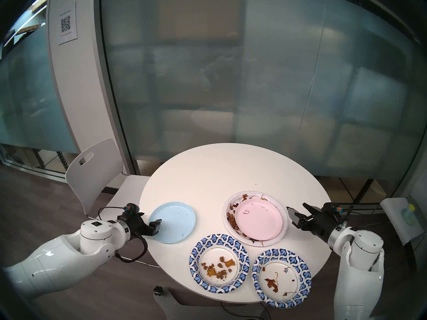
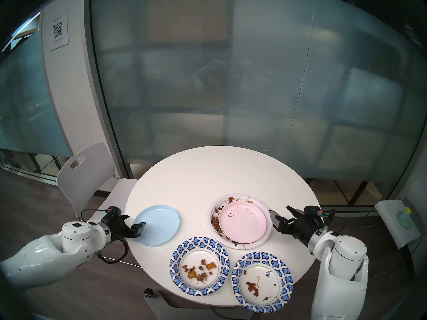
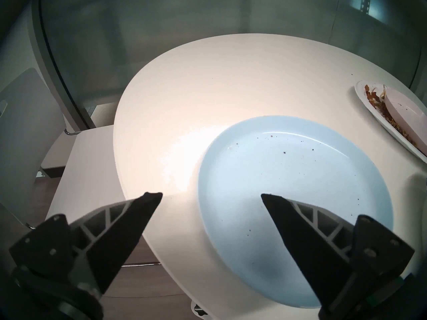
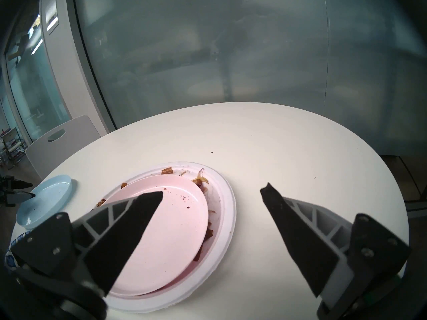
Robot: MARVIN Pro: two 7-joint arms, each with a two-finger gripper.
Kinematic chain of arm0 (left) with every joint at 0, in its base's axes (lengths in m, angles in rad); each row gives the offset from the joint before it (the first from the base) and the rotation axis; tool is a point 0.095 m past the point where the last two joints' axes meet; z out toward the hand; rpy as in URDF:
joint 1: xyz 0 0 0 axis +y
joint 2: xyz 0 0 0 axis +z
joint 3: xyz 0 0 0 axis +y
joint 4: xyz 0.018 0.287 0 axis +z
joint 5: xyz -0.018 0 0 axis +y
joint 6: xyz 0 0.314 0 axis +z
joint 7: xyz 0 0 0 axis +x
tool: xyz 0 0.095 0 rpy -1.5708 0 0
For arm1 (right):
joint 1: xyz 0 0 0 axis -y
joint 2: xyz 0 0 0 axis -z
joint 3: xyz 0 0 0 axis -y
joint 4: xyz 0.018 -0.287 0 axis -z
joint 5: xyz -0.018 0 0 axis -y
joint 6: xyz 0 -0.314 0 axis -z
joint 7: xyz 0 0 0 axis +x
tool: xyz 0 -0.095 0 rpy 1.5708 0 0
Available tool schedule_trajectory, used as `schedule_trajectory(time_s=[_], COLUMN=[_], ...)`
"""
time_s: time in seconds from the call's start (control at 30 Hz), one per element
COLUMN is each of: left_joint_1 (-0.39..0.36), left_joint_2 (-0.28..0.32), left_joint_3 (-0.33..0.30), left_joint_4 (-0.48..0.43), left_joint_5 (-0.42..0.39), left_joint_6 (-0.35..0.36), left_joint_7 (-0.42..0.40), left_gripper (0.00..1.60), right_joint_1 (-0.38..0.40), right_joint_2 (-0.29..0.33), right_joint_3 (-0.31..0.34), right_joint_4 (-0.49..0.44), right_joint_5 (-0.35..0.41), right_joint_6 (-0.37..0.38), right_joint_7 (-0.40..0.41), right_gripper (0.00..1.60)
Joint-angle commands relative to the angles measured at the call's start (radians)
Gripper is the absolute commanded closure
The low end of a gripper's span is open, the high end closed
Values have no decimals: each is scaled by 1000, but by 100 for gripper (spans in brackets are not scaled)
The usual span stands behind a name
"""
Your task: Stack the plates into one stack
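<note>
The far half of my round table [image 1: 231, 171] is lying bare, giving open passage. The near half is crowding: the light blue plate [image 1: 173, 221] is sitting at the left edge, the pink plate [image 1: 258, 220] inside the large white plate [image 1: 284, 229] at the right, and two patterned plates [image 1: 219, 263] [image 1: 282, 280] are blocking the front. A lane is running between the blue and white plates. A chair [image 1: 92, 171] is standing off the left rim.
</note>
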Motion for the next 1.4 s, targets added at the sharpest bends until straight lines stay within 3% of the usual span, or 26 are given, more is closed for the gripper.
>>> schedule_trajectory(time_s=[0.0,0.23,0.33,0.43,0.5,0.57,0.6,1.07,1.2,1.37], left_joint_1=[-42,-56,-61,-66,-67,-69,-70,-80,-81,-79], left_joint_2=[-10,-19,-22,-25,-27,-28,-28,-34,-39,-54], left_joint_3=[14,26,28,28,27,27,26,35,33,21], left_joint_4=[0,7,9,11,12,14,14,25,28,36], left_joint_5=[24,38,39,39,38,37,38,38,33,8], left_joint_6=[33,52,61,71,76,81,83,113,119,126], left_joint_7=[7,20,22,24,22,22,21,7,4,17], left_gripper=[3,4,24,31,54,67,83,92,154,160], right_joint_1=[16,17,18,19,21,23,24,31,33,35], right_joint_2=[-1,-3,-4,-4,-4,-3,-3,-2,-2,0], right_joint_3=[8,16,18,20,21,21,21,18,16,13], right_joint_4=[-14,-10,-7,-5,-4,-2,-2,4,6,8], right_joint_5=[7,10,12,12,11,11,11,9,9,8], right_joint_6=[1,3,2,-2,-2,-2,-2,1,1,0], right_joint_7=[-5,-4,-2,-1,-1,0,0,1,2,3], right_gripper=[0,0,0,0,0,0,0,0,0,0])
